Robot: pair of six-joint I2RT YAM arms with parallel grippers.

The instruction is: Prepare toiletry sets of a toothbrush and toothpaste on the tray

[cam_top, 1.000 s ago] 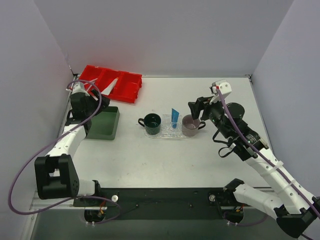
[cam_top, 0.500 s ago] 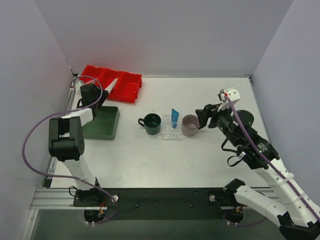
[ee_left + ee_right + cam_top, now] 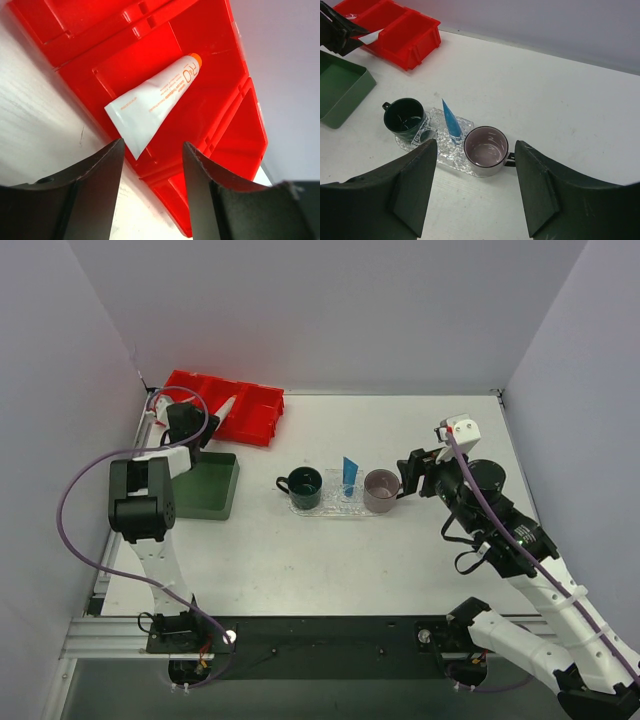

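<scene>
one white, orange-capped toothpaste tube [image 3: 152, 100] is seen lying in the red plastic bin [image 3: 220, 115], beyond the open, empty left gripper [image 3: 152, 150]; the jaws should be centred across its width before being closed.

A red bin [image 3: 262, 412] with three compartments sits at the far left of the white table [image 3: 330, 560], close to the back wall. Just nearer than it lies a dark green square tray [image 3: 215, 490]. Near the table's middle two mugs stand apart: a dark green mug [image 3: 303, 487], handle pointing left, and a pale mug [image 3: 381, 490], seemingly pinkish-grey inside, handle pointing right.
</scene>
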